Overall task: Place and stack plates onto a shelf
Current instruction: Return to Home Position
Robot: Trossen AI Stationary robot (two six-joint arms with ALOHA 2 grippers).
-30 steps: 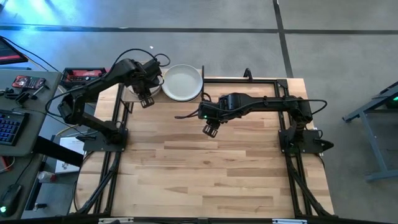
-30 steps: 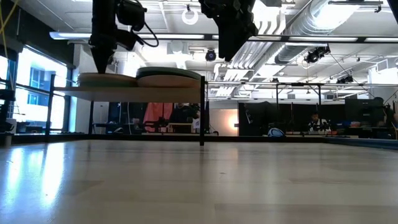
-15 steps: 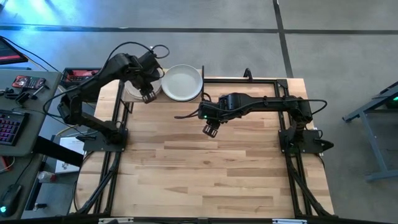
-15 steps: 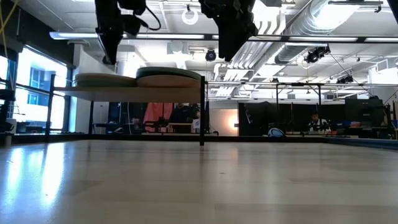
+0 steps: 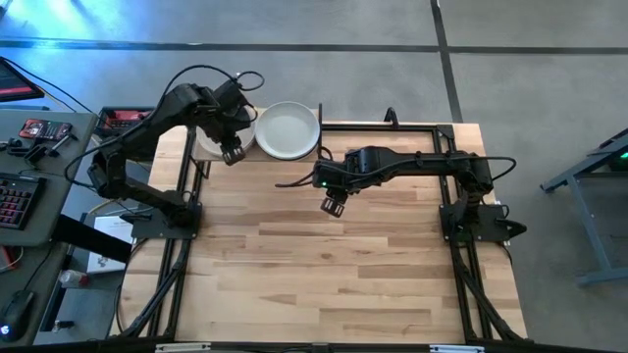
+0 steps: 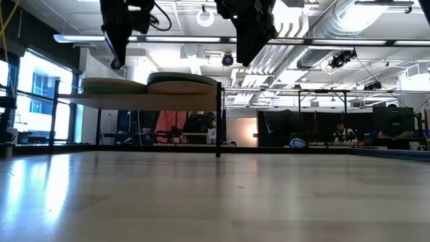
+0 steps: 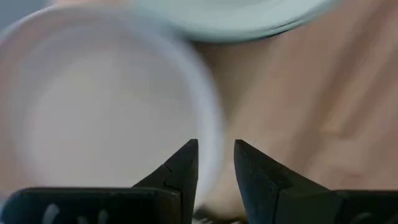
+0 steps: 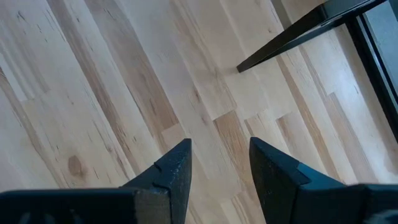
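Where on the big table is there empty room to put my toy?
The wooden tabletop is bare everywhere from the right arm to the edge farthest from the shelf. The shelf corner is crowded: two plate stacks fill it, and the left arm hangs over the left one.

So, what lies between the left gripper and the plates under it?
Nothing: the low view shows only air between the left gripper and the plates on the shelf.
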